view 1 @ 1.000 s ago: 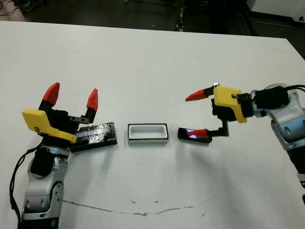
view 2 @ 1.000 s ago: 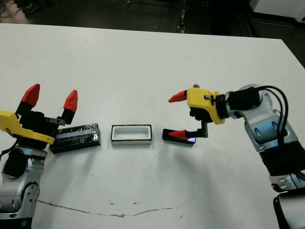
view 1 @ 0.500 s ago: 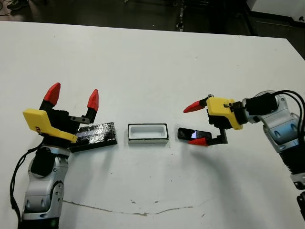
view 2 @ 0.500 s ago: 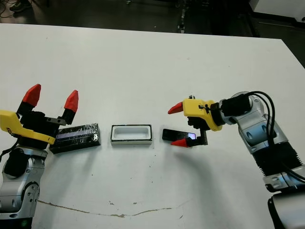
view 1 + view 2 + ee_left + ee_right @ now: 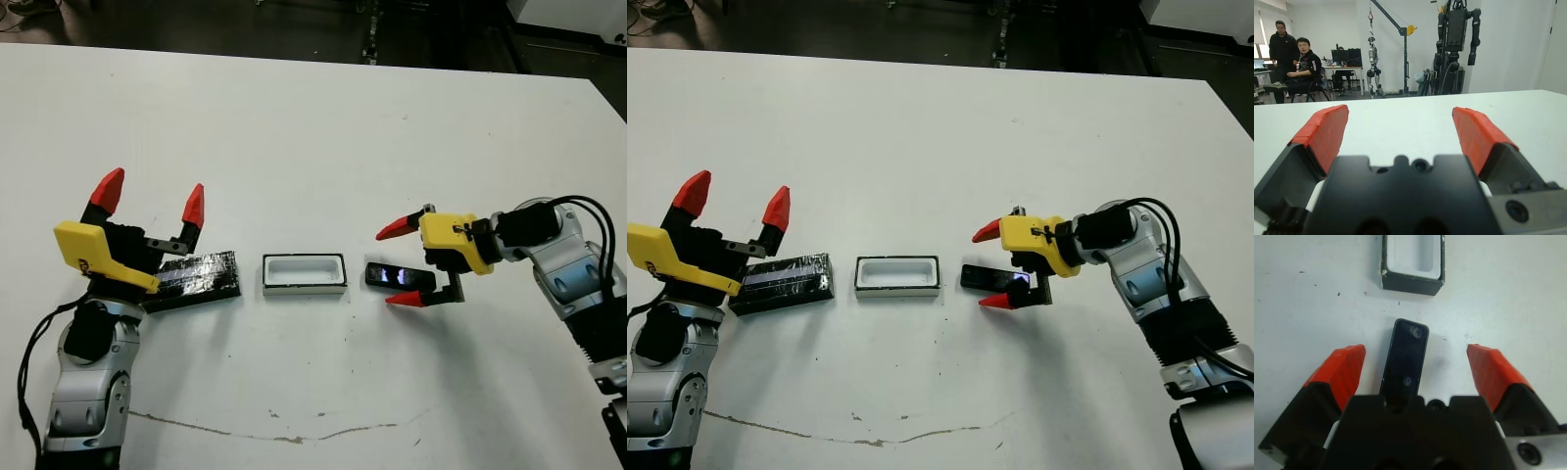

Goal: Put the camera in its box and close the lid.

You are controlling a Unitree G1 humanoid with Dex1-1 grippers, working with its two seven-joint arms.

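Observation:
The camera (image 5: 397, 277), a small black bar with a shiny face, lies flat on the white table just right of the box (image 5: 304, 288). The box is an open white tray with a dark outer wall (image 5: 1410, 284). My right gripper (image 5: 390, 267) is open and low over the table. It straddles the camera (image 5: 1406, 362), with one red finger on the far side and one on the near side. The glossy black lid (image 5: 201, 277) lies left of the box. My left gripper (image 5: 150, 196) is open and raised, and its body hides the lid's left end.
A thin dark crack line (image 5: 265, 431) runs across the table near its front edge. In the left wrist view, one person stands and another sits beyond the table's far edge. A crane and a hanging robot (image 5: 1454, 39) stand there too.
My right gripper has come down. Its lower finger, which was lying over the camera, now sits on the camera's near side. The left arm has not moved.

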